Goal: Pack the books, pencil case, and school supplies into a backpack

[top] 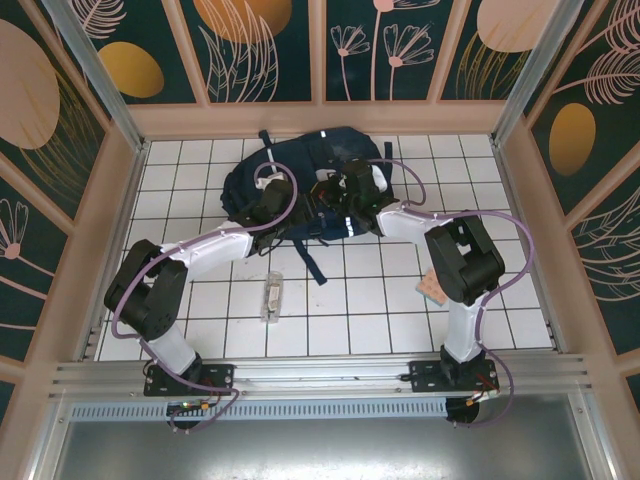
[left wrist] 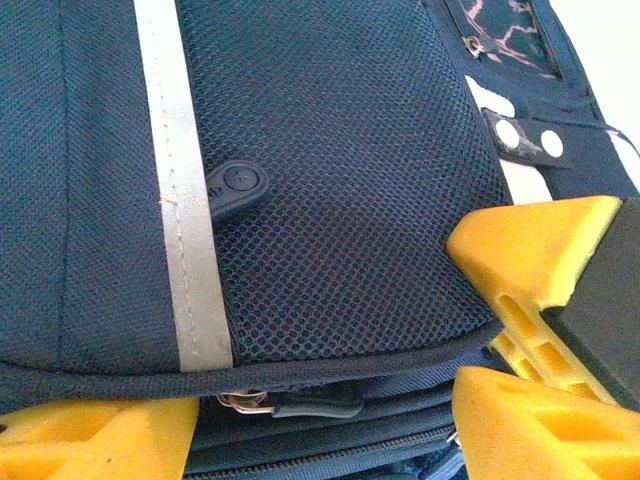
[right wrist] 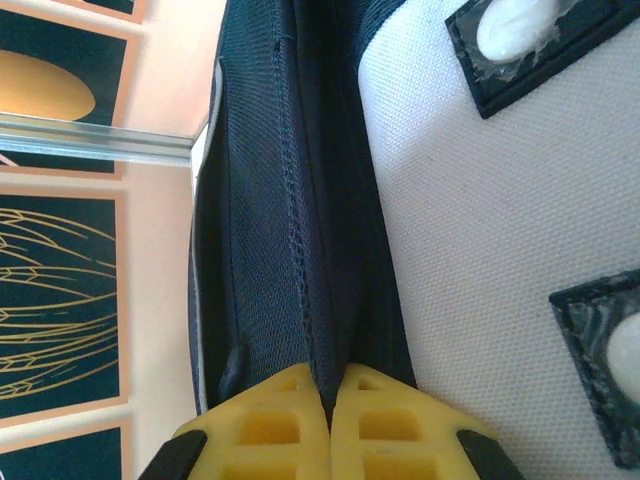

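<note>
White square tiles cover the table (top: 520,310), walled in by dark teal panels with pale plant prints. The backpack (top: 300,160) lies at the middle of the table's far edge. It is navy woven fabric with a fine mesh pocket (left wrist: 350,200), a silvery reflective stripe (left wrist: 185,200) and a pale canvas patch (right wrist: 480,250). Both arms reach forward and bend inward over it. The left gripper (top: 272,188) stands spread, its yellow ribbed fingers (left wrist: 530,260) against the mesh. The right gripper (right wrist: 328,390) is clenched on a navy fold of the backpack.
</note>
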`<state>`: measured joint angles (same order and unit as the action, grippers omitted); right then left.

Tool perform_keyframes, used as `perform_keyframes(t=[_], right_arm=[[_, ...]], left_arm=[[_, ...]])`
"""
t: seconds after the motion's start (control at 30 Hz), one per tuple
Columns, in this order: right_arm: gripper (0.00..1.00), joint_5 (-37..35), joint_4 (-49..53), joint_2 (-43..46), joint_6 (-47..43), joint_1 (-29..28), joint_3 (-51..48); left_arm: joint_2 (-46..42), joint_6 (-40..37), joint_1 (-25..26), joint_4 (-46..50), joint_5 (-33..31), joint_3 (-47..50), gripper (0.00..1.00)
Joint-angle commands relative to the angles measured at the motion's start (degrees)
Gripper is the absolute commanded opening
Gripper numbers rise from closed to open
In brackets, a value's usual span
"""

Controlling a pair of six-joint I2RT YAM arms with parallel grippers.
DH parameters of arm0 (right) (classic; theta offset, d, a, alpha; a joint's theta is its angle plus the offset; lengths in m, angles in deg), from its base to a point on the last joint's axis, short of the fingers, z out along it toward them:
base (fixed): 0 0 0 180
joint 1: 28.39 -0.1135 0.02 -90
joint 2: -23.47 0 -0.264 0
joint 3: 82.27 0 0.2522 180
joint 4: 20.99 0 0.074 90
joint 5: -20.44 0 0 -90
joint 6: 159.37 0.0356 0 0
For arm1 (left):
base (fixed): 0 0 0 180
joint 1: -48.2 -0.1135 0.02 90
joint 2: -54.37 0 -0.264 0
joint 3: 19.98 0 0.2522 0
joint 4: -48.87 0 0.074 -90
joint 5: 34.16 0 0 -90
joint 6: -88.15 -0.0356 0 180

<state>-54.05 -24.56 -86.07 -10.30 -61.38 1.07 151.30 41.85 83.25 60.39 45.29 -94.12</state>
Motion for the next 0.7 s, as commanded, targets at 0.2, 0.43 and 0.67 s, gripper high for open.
perform_keyframes(t=[0.2,0.43,0.67], right_arm=[[0.00,5.93,-5.67,5.08,-0.40,0.92,4.23],[0.00,6.55,-4.65,6.19,-1.11,-0.05,4.80],[0.00,4.00,-2.43,7.85,-3.64,0.24,3.45]], left_arm=[[0.85,-11.95,-0.94,6.66,1.76,0.20,0.68],[5.40,-13.08,-3.53,10.56,-7.96,-3.25,0.67],[2.07,-12.02,-8.75,11.04,-10.18,-2.19,0.64]])
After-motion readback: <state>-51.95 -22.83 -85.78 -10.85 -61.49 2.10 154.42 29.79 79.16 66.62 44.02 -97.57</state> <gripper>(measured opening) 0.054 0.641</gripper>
